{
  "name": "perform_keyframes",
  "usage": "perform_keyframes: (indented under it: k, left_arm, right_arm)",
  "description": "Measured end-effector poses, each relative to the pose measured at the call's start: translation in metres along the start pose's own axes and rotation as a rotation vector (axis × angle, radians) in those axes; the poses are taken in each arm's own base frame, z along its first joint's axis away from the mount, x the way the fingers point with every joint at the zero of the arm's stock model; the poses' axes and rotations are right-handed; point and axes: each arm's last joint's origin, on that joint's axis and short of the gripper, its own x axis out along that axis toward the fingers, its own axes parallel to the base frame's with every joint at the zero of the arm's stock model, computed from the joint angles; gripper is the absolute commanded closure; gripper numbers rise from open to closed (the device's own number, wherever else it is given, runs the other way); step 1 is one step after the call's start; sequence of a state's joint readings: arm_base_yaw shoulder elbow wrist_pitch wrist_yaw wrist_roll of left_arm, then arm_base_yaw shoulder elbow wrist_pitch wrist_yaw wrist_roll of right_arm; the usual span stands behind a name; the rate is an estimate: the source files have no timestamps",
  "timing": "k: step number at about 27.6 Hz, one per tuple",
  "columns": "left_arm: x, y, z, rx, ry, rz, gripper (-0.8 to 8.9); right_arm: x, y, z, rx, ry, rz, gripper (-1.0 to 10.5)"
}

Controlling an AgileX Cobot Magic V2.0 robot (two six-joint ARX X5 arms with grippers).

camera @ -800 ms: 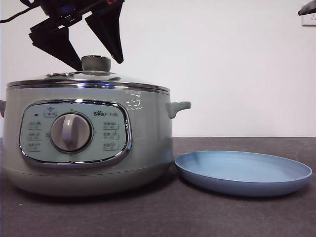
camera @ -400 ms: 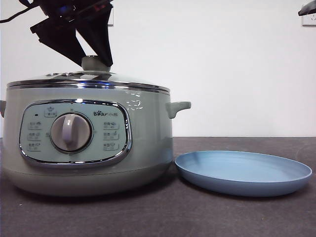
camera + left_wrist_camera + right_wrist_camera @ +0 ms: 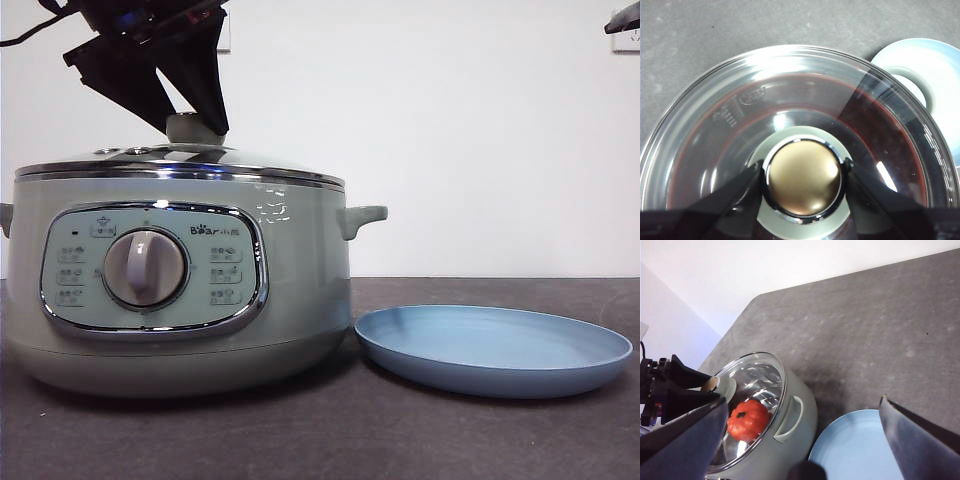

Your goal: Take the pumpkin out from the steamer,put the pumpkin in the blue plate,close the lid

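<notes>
"Bear" logo on the steamer (image 3: 180, 280) control panel, to the upper right of the grey dial (image 3: 145, 268). Left gripper (image 3: 802, 176) closed onto the lid (image 3: 790, 115) knob (image 3: 804, 177), jaws touching both sides; lid seated on the steamer. Barely changed from half a second ago. Pumpkin (image 3: 748, 420) inside the steamer, seen through the glass. Blue plate (image 3: 494, 348) just beside the steamer, empty. Right gripper (image 3: 800, 440) wide open, holding nothing, high above the plate.

one steamer (image 3: 180, 290), one lid (image 3: 790, 130), one pumpkin (image 3: 748, 420), one blue plate (image 3: 493, 349), two pincers, left (image 3: 802, 175), right (image 3: 805, 440)
</notes>
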State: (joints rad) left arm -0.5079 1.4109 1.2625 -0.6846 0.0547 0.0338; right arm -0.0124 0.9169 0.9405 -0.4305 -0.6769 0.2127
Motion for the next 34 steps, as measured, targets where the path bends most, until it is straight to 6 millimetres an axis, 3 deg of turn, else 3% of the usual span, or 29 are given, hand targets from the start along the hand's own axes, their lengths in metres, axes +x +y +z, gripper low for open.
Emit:
perform_keyframes:
  k: [4,7,12,16,18,22,29,34]
  left_arm:
    - [-0.005,0.0,0.003,0.005,-0.001,0.003,8.22]
    - [-0.019,0.0,0.01,0.012,-0.043,0.012,8.22]
    - [-0.068,-0.001,0.024,0.019,-0.193,0.07,8.22]
    - [-0.11,-0.002,0.023,0.027,-0.306,0.143,8.22]
    - [-0.126,-0.001,0.018,0.024,-0.333,0.186,8.22]
    - [-0.153,0.0,0.004,0.007,-0.354,0.285,8.22]
    - [-0.2,0.0,-0.025,-0.031,-0.416,0.43,8.22]
    - [-0.217,0.0,-0.04,-0.044,-0.425,0.475,8.22]
  right_arm:
    - [0.0,0.0,0.0,0.019,0.001,0.002,4.4]
    - [0.001,0.001,0.0,0.031,0.006,0.008,4.4]
    - [0.009,0.01,-0.003,0.016,0.039,0.062,4.4]
    - [0.024,0.021,-0.003,-0.017,0.093,0.132,4.4]
    - [0.035,0.03,-0.001,-0.038,0.127,0.176,4.3]
    - [0.062,0.051,0.004,-0.092,0.199,0.249,3.1]
    - [0.122,0.1,0.007,-0.253,0.421,0.247,3.1]
    - [0.175,0.145,0.007,-0.497,0.578,0.146,3.1]
